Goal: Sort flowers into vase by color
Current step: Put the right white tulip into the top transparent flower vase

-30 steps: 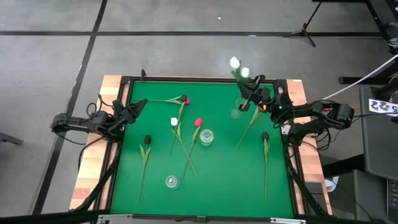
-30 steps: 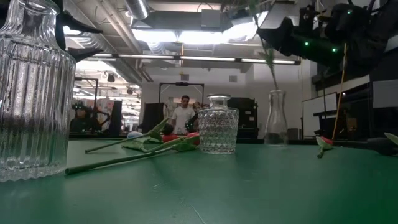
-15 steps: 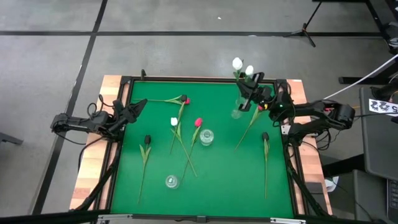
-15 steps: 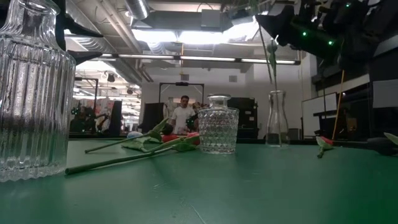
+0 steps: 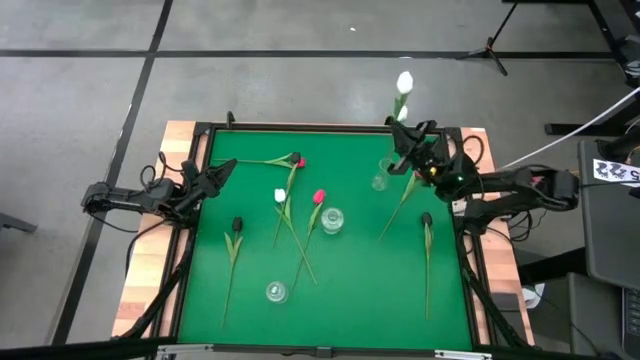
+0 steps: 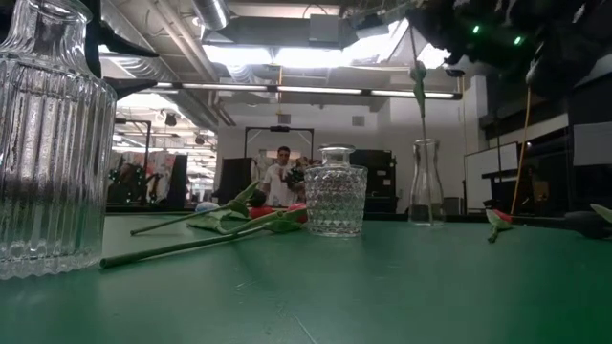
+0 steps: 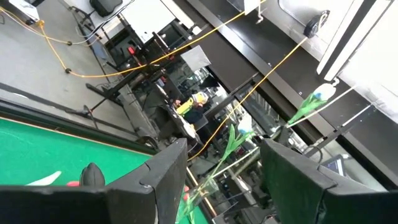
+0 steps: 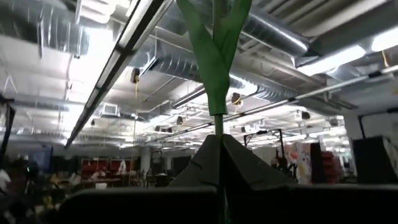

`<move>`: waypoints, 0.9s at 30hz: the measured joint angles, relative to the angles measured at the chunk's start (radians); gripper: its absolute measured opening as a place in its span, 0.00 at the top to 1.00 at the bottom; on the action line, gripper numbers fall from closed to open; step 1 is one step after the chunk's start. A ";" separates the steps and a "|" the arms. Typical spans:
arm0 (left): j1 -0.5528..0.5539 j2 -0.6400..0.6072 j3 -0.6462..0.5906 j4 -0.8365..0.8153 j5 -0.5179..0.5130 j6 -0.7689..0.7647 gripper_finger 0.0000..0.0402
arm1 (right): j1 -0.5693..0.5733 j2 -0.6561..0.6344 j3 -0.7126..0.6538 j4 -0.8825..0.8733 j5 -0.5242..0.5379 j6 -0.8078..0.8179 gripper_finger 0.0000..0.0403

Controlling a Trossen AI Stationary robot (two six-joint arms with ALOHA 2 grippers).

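Your right gripper fingers are clamped on a white flower — stem upright, hanging just above the slim vase. Left gripper fingers gape empty, far across the desk.

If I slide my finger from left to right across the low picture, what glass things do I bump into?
Ribbed vase → bumpy jar → thin vase.

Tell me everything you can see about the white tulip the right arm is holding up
The white tulip has one pale head on a thin green stem with long leaves, artificial-looking. The right gripper is shut on its stem, holding it roughly upright in the air near the table's far right corner. Its lower end hangs above the narrow glass vase, seemingly not inside. Nothing else touches it.
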 joint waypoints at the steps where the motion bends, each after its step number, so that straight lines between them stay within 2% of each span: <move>1: 0.000 0.000 0.000 -0.001 0.000 0.000 0.50 | 0.041 -0.018 0.000 -0.019 0.043 0.000 0.99; 5: 0.000 0.000 0.000 -0.002 -0.006 0.005 0.50 | 0.248 -0.103 0.000 -0.185 0.256 -0.025 1.00; 8: 0.000 0.000 0.000 -0.002 -0.024 0.005 0.50 | 0.447 -0.160 0.003 -0.282 0.509 -0.017 1.00; 11: 0.000 0.000 0.000 -0.002 -0.032 0.002 0.50 | 0.651 -0.193 0.049 -0.376 0.800 -0.134 1.00; 13: 0.000 0.000 0.000 -0.003 -0.032 0.002 0.50 | 0.761 -0.199 0.112 -0.381 0.970 -0.281 1.00; 15: 0.000 0.000 0.000 -0.003 -0.032 0.002 0.50 | 0.846 -0.201 0.193 -0.391 1.109 -0.541 1.00; 17: 0.000 0.000 0.000 -0.004 -0.032 0.003 0.50 | 0.875 -0.199 0.243 -0.401 1.179 -0.778 1.00; 18: 0.000 0.000 0.000 -0.004 -0.032 0.003 0.50 | 0.859 -0.199 0.242 -0.379 1.148 -0.833 1.00; 21: 0.000 0.000 0.000 -0.028 -0.033 0.000 0.50 | 0.737 -0.209 0.165 -0.231 0.838 -0.837 1.00; 25: 0.000 0.000 0.000 -0.069 -0.033 -0.047 0.50 | 0.557 -0.158 -0.026 0.012 0.655 -0.613 1.00; 27: 0.000 0.000 0.000 -0.092 -0.033 -0.071 0.50 | 0.483 -0.132 -0.092 0.010 0.552 -0.517 1.00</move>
